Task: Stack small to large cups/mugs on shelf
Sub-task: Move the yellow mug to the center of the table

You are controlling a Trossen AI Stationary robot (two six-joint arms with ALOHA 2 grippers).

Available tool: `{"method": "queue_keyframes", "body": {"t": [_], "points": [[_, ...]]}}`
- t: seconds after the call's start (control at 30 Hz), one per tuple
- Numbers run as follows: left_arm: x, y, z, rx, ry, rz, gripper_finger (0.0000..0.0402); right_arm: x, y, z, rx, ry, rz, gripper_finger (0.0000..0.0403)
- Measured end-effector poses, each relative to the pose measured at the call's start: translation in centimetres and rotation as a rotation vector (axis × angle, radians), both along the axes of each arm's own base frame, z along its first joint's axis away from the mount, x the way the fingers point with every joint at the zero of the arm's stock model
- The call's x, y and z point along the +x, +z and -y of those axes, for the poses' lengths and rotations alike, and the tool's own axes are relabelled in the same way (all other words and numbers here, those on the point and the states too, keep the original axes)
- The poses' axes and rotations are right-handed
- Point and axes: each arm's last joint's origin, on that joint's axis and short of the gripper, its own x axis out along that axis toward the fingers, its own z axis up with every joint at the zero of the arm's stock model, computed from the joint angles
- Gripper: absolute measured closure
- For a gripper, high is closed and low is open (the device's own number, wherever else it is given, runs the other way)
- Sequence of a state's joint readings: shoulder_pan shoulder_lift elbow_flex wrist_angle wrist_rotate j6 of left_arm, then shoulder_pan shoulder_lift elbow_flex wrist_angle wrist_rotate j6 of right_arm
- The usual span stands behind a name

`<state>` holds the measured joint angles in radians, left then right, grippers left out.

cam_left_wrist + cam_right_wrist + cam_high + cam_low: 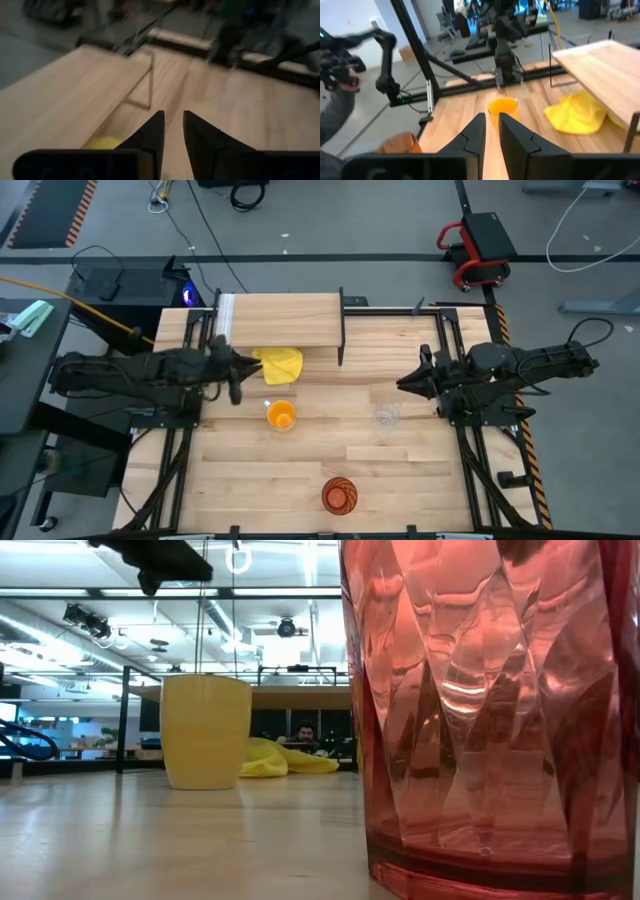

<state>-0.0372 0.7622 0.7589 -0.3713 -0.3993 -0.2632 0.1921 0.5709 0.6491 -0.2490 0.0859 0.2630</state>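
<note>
**Ana:** Slatted light-wood tabletop (pixel 240 480) seen from above, grey workshop floor all round it. Where does the shelf stand?

**Ben:** At twelve o'clock. It is a small raised board of pale wood on black metal legs (pixel 285 320), and nothing stands on it. A crumpled yellow cloth (pixel 280 364) lies at its six o'clock edge, partly under the board.

**Ana:** And the three vessels?

**Ben:** All are upright on the big table, well apart. The short orange mug (pixel 281 416) is a little to nine o'clock of centre. The small clear cup (pixel 387 416) is a little to three o'clock of centre. The tall faceted orange-red translucent tumbler (pixel 339 495) sits at six o'clock, near the front edge.

**Ana:** The arms?

**Ben:** The left gripper (pixel 240 368) hangs just at nine o'clock of the cloth, above the table. Its two dark fingers are slightly parted and carry nothing. The right gripper (pixel 405 383) points in from three o'clock, near the clear cup but not touching it. Its fingers show a narrow gap too, with nothing between them.
</note>
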Motion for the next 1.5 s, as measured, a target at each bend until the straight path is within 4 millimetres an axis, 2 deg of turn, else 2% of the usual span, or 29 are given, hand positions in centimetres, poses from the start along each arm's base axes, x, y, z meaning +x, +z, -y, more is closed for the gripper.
{"method": "queue_keyframes", "body": {"t": [0.13,0.27,0.57,0.93,1.5], "points": [[1.7,0.5,-1.1,-0.035,0.074,-0.114,0.0324,-0.1,-0.4,0.0,0.014,-0.005,-0.047,0.0343],[3.3,0.4,-2.0,-0.092,0.067,-0.209,0.0321,-0.2,-0.8,0.0,0.061,-0.017,-0.090,0.0343],[5.7,-1.3,-3.4,-0.275,0.055,-0.472,0.0317,-0.5,-1.7,0.1,0.123,-0.060,-0.197,0.0343],[8.1,-4.2,-2.6,-0.520,-0.046,-0.622,0.0315,-0.6,-2.3,0.3,0.112,-0.127,-0.255,0.0343],[9.3,-5.8,-0.6,-0.551,-0.052,-0.701,0.0301,-0.6,-2.4,0.3,0.107,-0.126,-0.259,0.0343]]}}
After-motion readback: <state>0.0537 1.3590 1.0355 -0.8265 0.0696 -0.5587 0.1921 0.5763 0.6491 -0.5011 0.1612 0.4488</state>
